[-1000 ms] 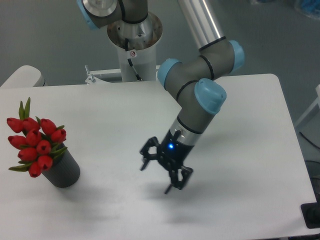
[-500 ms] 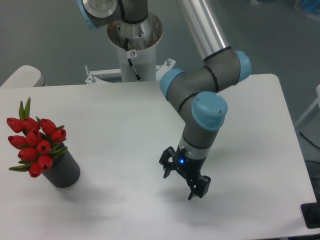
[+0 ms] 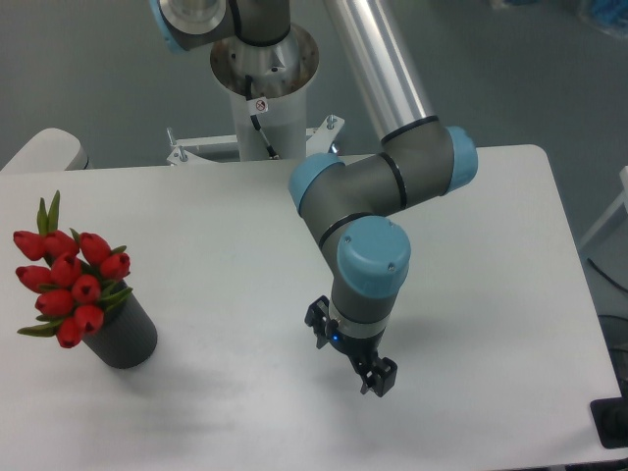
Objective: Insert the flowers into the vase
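The flowers (image 3: 69, 285), a bunch of red tulip buds with green leaves, stand in the vase (image 3: 123, 339), a dark grey cylinder near the table's left front. Their stems are hidden inside it and the bunch leans a little to the left. My gripper (image 3: 349, 351) hangs low over the table's front middle, far to the right of the vase. It is open, its black fingers (image 3: 379, 376) spread apart with nothing between them. The wrist above hides part of it.
The arm's white pedestal (image 3: 263, 93) rises behind the table's back edge. A pale rounded object (image 3: 44, 150) sits off the back left corner. A dark object (image 3: 611, 424) lies past the front right corner.
The arm has swung and its wrist has turned, carrying the open gripper first to the right and then slightly back left. The flowers and vase have not moved.
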Action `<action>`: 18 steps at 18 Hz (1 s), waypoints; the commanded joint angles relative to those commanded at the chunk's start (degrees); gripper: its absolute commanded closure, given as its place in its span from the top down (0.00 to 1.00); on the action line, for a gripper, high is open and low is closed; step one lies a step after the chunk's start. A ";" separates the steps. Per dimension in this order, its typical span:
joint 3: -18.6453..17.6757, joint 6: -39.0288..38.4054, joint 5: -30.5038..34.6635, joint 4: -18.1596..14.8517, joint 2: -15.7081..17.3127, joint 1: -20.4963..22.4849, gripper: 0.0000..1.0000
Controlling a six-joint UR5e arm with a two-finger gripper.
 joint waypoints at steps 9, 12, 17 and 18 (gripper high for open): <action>0.88 10.63 4.48 -0.01 -1.05 1.05 1.00; 0.97 13.18 4.31 0.08 -1.23 2.98 1.00; 0.79 15.48 3.96 0.17 -1.23 4.04 1.00; 0.62 15.48 3.96 0.17 -1.23 4.04 1.00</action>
